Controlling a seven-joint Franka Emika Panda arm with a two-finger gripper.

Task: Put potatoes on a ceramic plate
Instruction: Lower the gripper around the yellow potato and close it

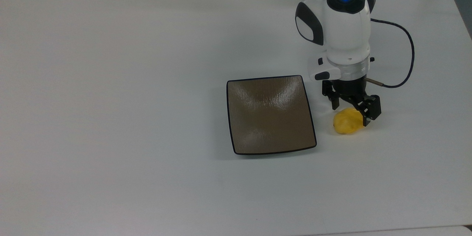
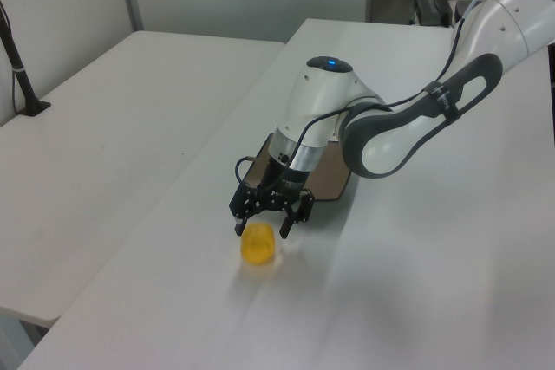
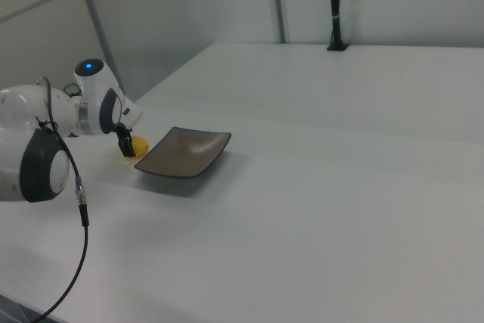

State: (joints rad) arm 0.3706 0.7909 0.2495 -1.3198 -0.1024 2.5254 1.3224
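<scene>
One potato: I have a single yellow potato (image 1: 346,122) on the white table (image 1: 110,118), just beside the plate's edge on the top view's right, not touching it.
Plate: the square brown ceramic plate (image 1: 270,114) lies flat and bare; nothing is on it yet.
Gripper: my gripper (image 1: 351,112) is spread apart and low over the potato, one finger on each side of it in the left view (image 2: 260,228); I can't tell whether either finger touches the skin.
Grasp: nothing is held, as I read it; the potato looks to be resting on the table.
Done: by my judgement, only the approach and the straddling of the potato.
Left: closing on the potato, lifting it, carrying it across to the top view's left over the plate rim, and setting it down in the dished centre.
Watch: the potato is lumpy and smooth, so I'd expect it could roll or squirt out if the fingers close off-centre.
</scene>
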